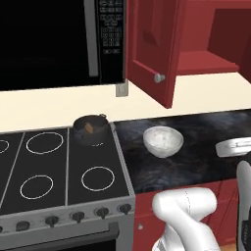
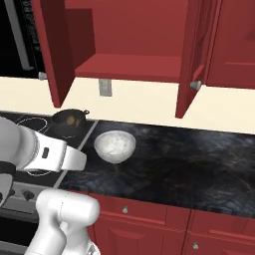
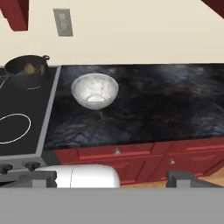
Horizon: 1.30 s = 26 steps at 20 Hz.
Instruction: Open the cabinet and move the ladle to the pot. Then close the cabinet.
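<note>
Above the counter, both cabinet (image 2: 124,45) doors stood open, well up and away from the low gripper (image 3: 109,179).

In the pot (image 1: 90,129) on the stove's back corner lay a small brown thing, most likely the ladle (image 1: 89,128) (too small to make out a handle or its long axis), so closing the doors looked like the step left. The gripper's fingers were spread wide and held nothing, hanging low in front of the counter edge. The right door's knob (image 2: 195,85) lay up and forward of it, the pale bowl (image 2: 115,145) sitting on the counter between.
</note>
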### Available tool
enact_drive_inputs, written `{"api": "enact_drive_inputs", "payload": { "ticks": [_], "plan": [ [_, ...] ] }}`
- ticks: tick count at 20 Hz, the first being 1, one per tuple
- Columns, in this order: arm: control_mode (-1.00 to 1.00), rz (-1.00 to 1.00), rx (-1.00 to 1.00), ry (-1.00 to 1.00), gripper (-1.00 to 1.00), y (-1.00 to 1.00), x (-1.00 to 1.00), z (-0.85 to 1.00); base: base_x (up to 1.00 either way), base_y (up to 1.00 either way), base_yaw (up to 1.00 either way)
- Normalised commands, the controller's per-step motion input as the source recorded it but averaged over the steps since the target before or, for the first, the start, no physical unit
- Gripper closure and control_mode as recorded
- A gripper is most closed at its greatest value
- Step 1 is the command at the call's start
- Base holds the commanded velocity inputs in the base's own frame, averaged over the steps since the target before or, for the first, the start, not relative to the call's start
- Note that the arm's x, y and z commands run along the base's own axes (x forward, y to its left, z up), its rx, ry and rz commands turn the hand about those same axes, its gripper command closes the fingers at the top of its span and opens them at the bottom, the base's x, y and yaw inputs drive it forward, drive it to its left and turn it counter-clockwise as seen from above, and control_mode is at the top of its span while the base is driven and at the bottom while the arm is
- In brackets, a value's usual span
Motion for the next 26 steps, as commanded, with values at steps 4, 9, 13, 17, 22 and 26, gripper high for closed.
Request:
{"api": "enact_drive_inputs", "payload": {
  "ticks": [4,9,13,17,22,26],
  "plan": [
    [1.0,0.0,0.0,0.0,-1.0,0.0,0.0,0.0,0.49,-0.81,0.04],
    [1.0,0.0,0.0,0.0,-1.0,0.0,0.0,0.0,0.47,-0.87,0.12],
    [1.0,0.0,0.0,0.0,-1.0,0.0,0.0,0.0,0.14,-0.93,0.06],
    [-1.0,0.0,0.0,0.03,-1.0,0.11,0.08,0.01,0.13,-0.09,0.0],
    [-1.0,0.0,0.0,-0.01,-1.0,0.24,-0.05,0.11,0.0,0.0,0.0],
    [-1.0,0.0,0.0,-0.21,-1.0,-0.22,-0.52,0.61,0.0,0.0,0.0]
  ]
}}
